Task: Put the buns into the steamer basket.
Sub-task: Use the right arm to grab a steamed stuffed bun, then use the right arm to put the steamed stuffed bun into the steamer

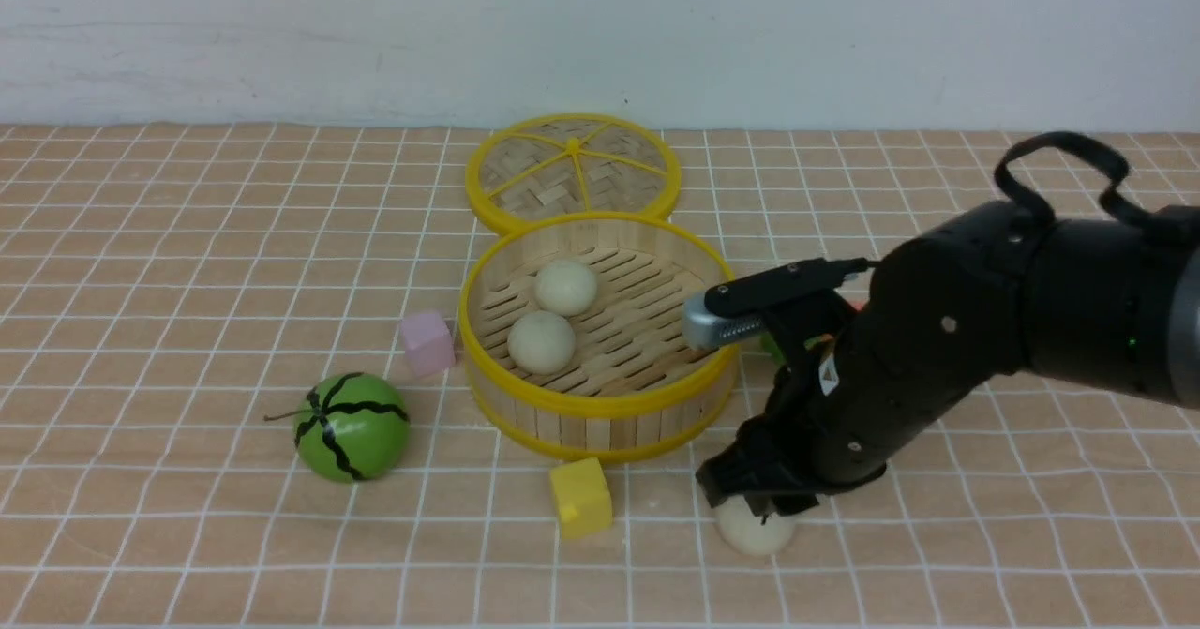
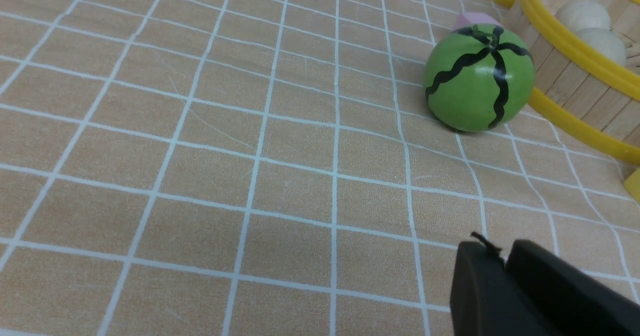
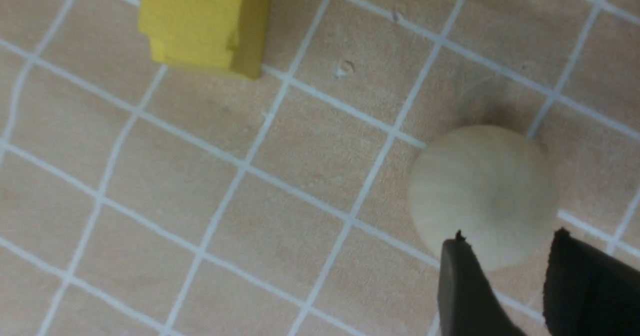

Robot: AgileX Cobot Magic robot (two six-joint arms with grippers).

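Two buns (image 1: 541,341) lie in the steamer basket (image 1: 600,402); the third bun (image 1: 756,530) sits on the surface (image 1: 187,282) under the right tool (image 1: 755,502), jaws apart, ungripped. Next, probably: lower, clamp, lift. Left tool (image 2: 505,263): together.

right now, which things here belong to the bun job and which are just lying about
Job: basket, far bun and near bun inside it, loose bun outside it, right tool over it.
Lying about: lid, melon, pink cube, yellow cube.
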